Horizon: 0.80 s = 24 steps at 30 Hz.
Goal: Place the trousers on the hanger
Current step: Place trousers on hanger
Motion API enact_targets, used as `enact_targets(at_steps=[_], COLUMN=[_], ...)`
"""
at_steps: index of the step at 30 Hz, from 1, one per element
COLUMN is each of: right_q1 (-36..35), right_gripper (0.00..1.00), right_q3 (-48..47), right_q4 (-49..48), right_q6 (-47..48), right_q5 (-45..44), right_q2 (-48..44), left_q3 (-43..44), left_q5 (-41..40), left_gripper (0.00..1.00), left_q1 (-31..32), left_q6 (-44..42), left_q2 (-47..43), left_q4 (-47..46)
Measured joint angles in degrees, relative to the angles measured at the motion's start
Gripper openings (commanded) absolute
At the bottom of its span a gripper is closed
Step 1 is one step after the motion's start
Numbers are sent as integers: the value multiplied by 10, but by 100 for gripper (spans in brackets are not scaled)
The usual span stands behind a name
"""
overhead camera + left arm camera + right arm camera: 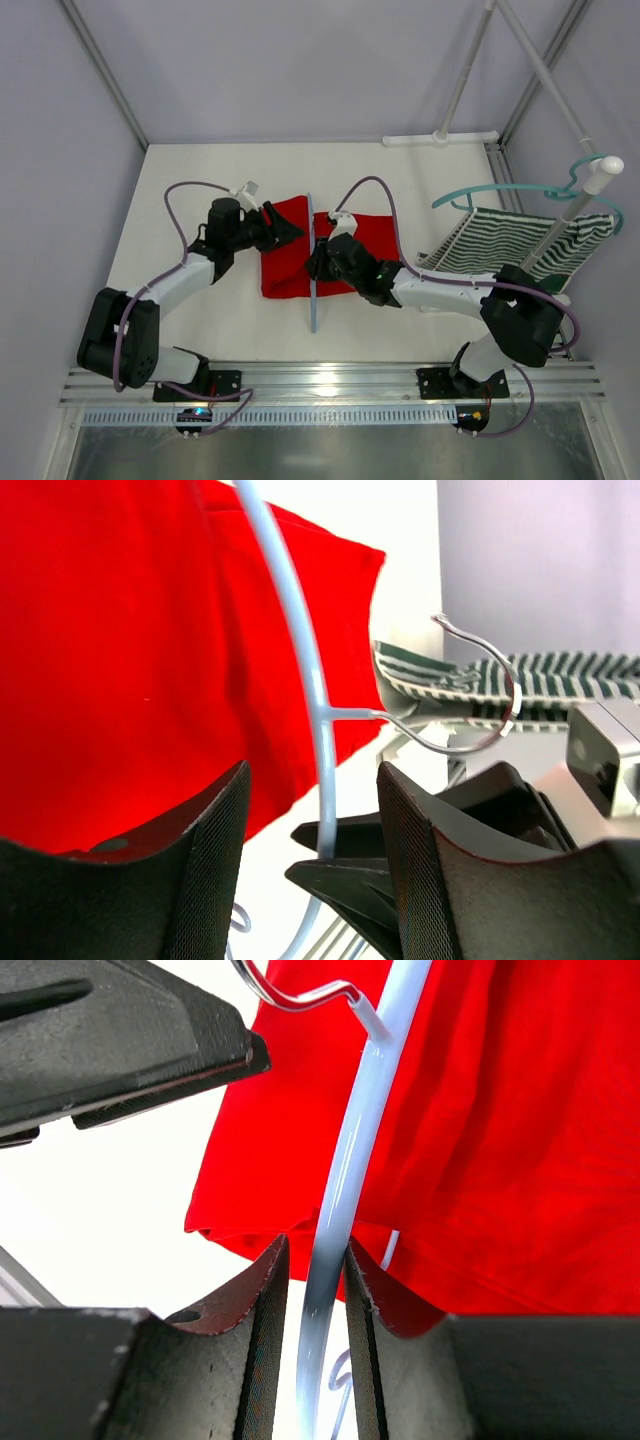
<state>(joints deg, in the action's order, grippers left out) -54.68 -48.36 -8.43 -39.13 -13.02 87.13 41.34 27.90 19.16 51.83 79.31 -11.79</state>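
The red trousers lie folded at the table's middle. The pale blue hanger stands edge-on across them, running near to far. My right gripper is shut on the hanger's bar, with the trousers behind the bar and the metal hook at the top. My left gripper is open and empty, just left of the hanger above the trousers. In the left wrist view the hanger curves past beyond my open fingers, with the trousers on the left and the hook on the right.
A green-and-white striped garment hangs on a darker teal hanger from a white rack pole at the right. A white bar lies at the back. An aluminium rail runs along the near edge.
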Motion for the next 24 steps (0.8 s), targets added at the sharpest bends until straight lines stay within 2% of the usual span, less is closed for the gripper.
enact_targets(at_steps=[8,14,24], right_q1=[-5,-7,-15], right_gripper=[31,31,31], right_q3=[0,0,-2], right_q4=[-10,-12,-12], right_q6=[0,0,0], right_q5=[9,13,14], right_q2=[9,18,31], left_q3=[-10,-33,-37], left_q5=[55,99,124], left_gripper=[50,49,48], left_q1=[0,2,14], left_q6=[-13,16,44], left_q2=[2,53,96], left_q4=[-37,-118,-183])
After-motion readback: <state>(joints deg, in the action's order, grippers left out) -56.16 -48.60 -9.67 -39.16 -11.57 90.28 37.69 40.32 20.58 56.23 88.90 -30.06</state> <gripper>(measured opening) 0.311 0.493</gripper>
